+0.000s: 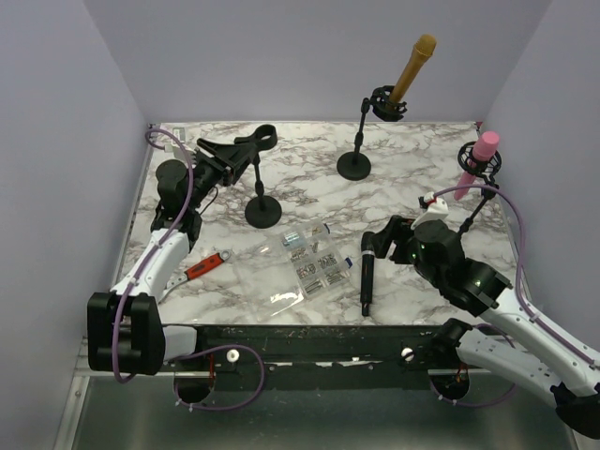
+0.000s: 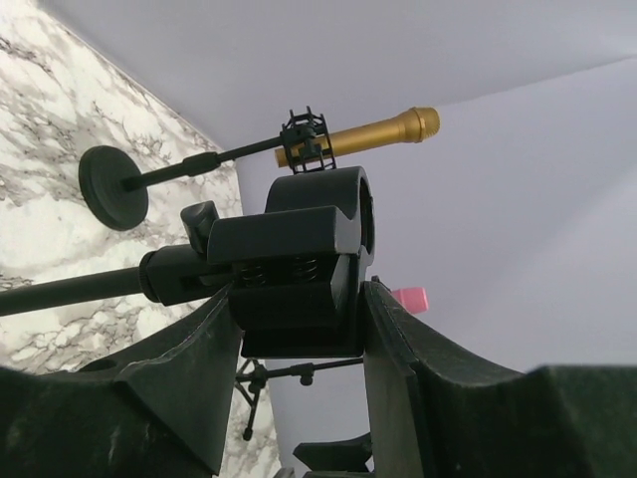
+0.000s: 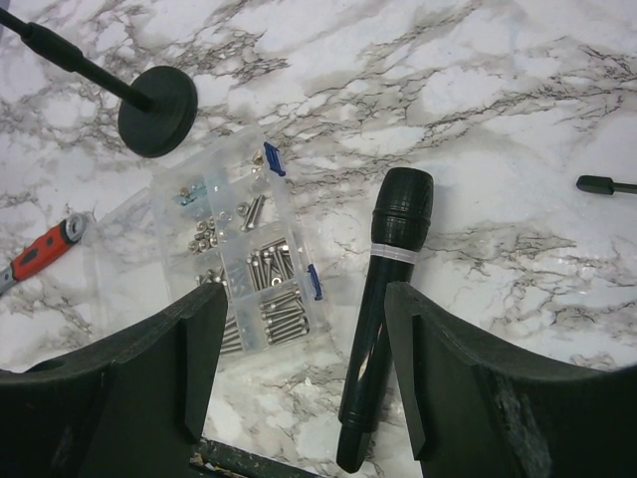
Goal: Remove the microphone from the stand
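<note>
A black microphone (image 1: 367,281) lies flat on the marble table, out of its stand; it also shows in the right wrist view (image 3: 388,289). My right gripper (image 1: 375,246) is open well above it, and in the right wrist view the gripper (image 3: 304,309) has the microphone lying near its right finger. The black stand (image 1: 263,211) with a round base stands at the left. Its empty clip (image 2: 299,269) sits between the fingers of my left gripper (image 2: 299,334), which is shut on it. The left gripper also shows in the top view (image 1: 217,167).
A gold microphone (image 1: 412,67) sits in a round-base stand at the back. A pink microphone (image 1: 480,155) sits on a tripod stand at the right. A clear screw box (image 1: 314,267) and a red-handled tool (image 1: 202,267) lie near the front.
</note>
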Controlling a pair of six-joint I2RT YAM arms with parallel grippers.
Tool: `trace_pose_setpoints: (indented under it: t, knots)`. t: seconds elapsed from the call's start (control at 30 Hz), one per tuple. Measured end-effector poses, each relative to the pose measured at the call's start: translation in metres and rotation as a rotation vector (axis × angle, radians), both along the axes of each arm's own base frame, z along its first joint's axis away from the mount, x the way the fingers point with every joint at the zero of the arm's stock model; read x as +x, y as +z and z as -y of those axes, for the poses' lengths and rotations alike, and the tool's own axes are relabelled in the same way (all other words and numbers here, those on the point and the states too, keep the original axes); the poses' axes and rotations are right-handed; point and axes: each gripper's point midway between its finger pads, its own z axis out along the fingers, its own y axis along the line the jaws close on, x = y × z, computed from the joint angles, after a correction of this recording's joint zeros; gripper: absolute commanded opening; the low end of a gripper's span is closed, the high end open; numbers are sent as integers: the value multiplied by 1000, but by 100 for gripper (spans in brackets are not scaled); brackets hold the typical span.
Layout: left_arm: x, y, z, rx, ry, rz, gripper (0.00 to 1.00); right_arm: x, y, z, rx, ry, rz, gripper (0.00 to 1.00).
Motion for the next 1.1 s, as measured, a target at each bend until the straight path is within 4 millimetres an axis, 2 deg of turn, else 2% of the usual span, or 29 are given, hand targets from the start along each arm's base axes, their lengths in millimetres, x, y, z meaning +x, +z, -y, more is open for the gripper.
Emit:
trace_pose_setpoints:
  t: [0.23,0.43,0.6,0.67,0.77,0.9,0.97,1.0,1.1]
  knots:
    - [2,-15,-1,3,8,20,33,1,-4,-1,-1,0,-1,72]
    - [9,-87,1,19,4,-140,32,2,-8,-2,-9,0,-11,72]
    - [10,-89,1,31,4,-101,36,2,-10,-2,-13,0,-15,72]
    - [10,-88,0,33,5,-99,42,2,-10,-2,-14,0,-16,72]
    - [10,-88,0,42,5,-100,57,3,-11,-3,-15,0,-17,72]
    - [8,-88,-2,82,10,-85,85,3,-12,-3,-17,0,-19,72]
    - [8,-94,-3,102,11,-113,95,3,-12,-3,-19,0,-21,72]
    - [7,-96,-3,116,9,-122,98,3,-12,-3,-19,0,-21,72]
    - [4,-99,-5,172,2,-160,98,3,-14,-3,-22,1,-25,72]
